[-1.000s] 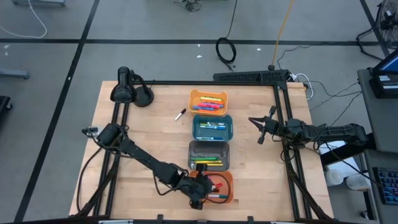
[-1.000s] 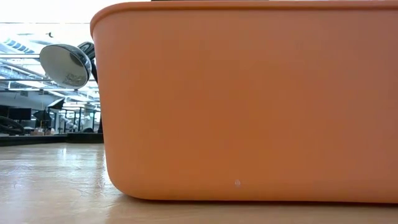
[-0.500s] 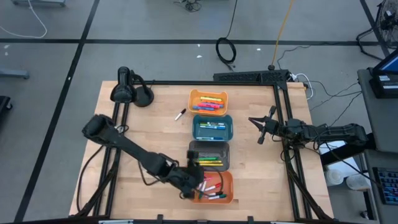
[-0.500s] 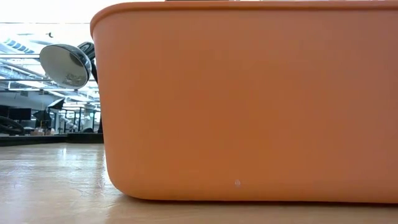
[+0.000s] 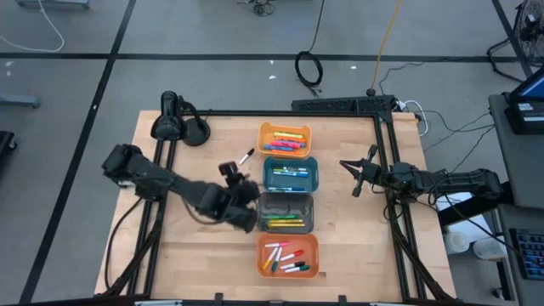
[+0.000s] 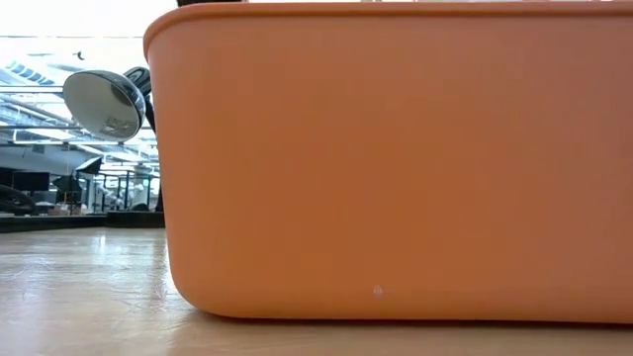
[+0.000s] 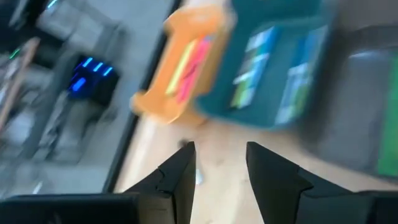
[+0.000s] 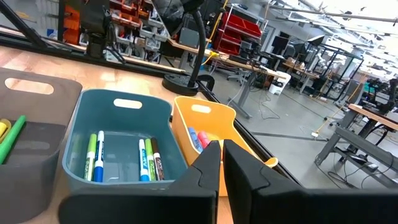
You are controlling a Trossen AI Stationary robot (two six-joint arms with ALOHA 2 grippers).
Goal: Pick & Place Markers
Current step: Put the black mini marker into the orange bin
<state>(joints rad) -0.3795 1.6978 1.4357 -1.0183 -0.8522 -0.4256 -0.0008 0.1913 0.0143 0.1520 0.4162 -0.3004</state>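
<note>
My left gripper (image 5: 228,172), empty and part open, hovers near the loose black marker (image 5: 246,156). Four bins (image 5: 289,177) hold markers; right gripper (image 5: 348,167) closed.

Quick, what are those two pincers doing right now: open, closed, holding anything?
Left pincer: open, nothing between its fingers, above the wooden table beside the grey rectangular plastic bin.
Right pincer: closed, empty, waiting at the table's right side.

orange bin (image 6: 396,158) blocks the low view.
</note>
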